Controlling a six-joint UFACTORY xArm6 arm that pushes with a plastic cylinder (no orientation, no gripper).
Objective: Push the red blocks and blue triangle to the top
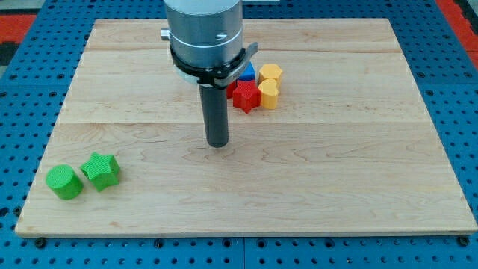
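My tip rests on wooden board, touching nothing, below red star block, w/ blue block & two yellow blocks; no containers.

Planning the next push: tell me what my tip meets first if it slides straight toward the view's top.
Probably the red block just left of the red star, though the arm hides that stretch, so depth is uncertain.
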